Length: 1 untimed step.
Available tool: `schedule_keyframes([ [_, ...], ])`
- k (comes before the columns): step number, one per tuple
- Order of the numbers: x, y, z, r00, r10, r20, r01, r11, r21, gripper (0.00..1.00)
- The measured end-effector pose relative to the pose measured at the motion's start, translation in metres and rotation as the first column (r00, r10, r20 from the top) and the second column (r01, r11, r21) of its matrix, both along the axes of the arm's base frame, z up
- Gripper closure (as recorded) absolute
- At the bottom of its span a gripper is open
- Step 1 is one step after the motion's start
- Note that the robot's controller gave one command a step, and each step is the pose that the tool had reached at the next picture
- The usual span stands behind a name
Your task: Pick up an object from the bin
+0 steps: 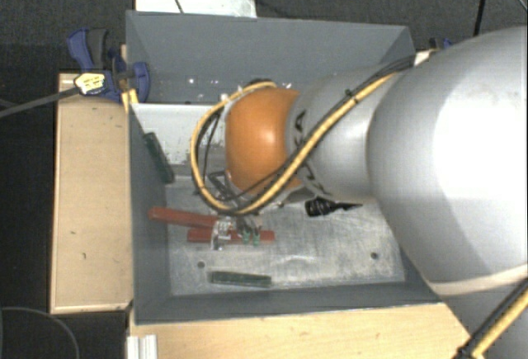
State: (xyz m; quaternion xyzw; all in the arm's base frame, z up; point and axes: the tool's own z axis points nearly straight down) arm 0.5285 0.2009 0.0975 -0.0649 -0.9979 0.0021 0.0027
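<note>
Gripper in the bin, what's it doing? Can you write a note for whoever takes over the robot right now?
Gripper: low in the bin, at the right end of a long red-brown piece on the floor; a grasp can't be confirmed.
Other things: dark green stick near the front wall, dark stick by the left wall.
Done: arm is down at the red-brown piece.
Left: grip it and lift it out.

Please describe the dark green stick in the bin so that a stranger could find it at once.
Look in the grey bin, at its floor along the near wall. There the dark green stick lies flat and alone; the red-brown bars lie further up, beside the gripper.
</note>
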Motion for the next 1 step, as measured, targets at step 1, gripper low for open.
schedule_keyframes([
  [1, 0.0005, 0.0007, 0.0204, 1.000, 0.000, 0.001, 0.000, 1.000, 0.002, 1.00],
])
